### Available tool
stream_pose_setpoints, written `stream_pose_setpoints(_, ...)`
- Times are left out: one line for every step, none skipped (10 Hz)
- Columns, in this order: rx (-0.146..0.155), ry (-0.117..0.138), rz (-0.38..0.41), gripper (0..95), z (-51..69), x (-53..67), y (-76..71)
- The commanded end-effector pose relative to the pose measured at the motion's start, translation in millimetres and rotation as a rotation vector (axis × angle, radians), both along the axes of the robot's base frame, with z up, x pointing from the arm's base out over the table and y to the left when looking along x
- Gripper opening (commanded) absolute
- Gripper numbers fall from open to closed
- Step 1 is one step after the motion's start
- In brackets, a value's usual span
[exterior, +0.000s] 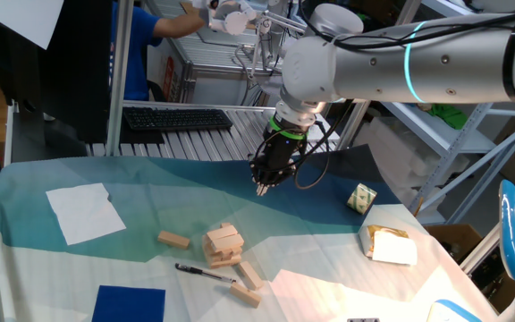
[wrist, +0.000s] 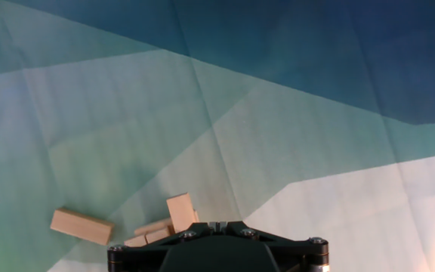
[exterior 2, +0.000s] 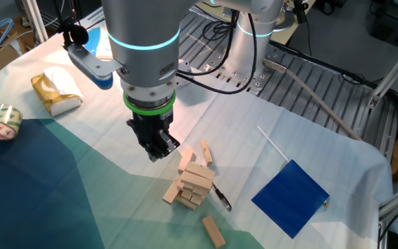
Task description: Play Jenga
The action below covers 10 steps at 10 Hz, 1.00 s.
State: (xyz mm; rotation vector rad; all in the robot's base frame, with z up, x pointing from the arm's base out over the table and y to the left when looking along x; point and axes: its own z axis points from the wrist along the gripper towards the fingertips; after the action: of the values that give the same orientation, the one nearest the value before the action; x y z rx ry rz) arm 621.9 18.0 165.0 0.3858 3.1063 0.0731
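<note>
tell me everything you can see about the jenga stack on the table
The Jenga stack is a short, uneven pile of pale tan wooden blocks, its layers skewed rather than squared. It sits on the patterned cloth, near the black pen. Loose blocks lie around it, one apart to the side. The gripper hangs above the cloth, not touching the stack.

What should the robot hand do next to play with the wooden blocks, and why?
Probably move down and over toward the stack. The gripper hangs in the air above the cloth, holding nothing as far as I can see, and the hand view shows the blocks only at its bottom edge.
</note>
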Motion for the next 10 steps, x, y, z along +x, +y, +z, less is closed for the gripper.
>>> stream_pose_setpoints(-0.001, -0.015, 0.003, 0.0, 0.5, 0.2, -0.2)
stream_pose_setpoints(0.001, -0.011, 0.002, 0.0, 0.3, 0.8, -0.2)
stream_pose_setpoints(0.008, -0.011, 0.001, 0.0, -0.3, 2.6, 1.3)
stream_pose_setpoints(0.005, -0.013, -0.012, 0.0, -1.5, 5.9, 4.7)
stream_pose_setpoints(0.001, -0.008, -0.030, 0.0, -3.9, 11.8, 10.5)
stream_pose_setpoints(-0.002, -0.004, -0.028, 0.0, -6.4, 17.1, 15.6)
stream_pose_setpoints(-0.005, -0.005, -0.028, 0.0, -7.8, 20.2, 18.3)
stream_pose_setpoints(-0.002, -0.003, -0.025, 0.0, -8.9, 22.2, 20.1)
stream_pose_setpoints(0.000, -0.003, -0.027, 0.0, -10.1, 24.2, 22.2)
stream_pose_setpoints(0.001, -0.001, -0.035, 0.0, -10.9, 25.7, 23.8)
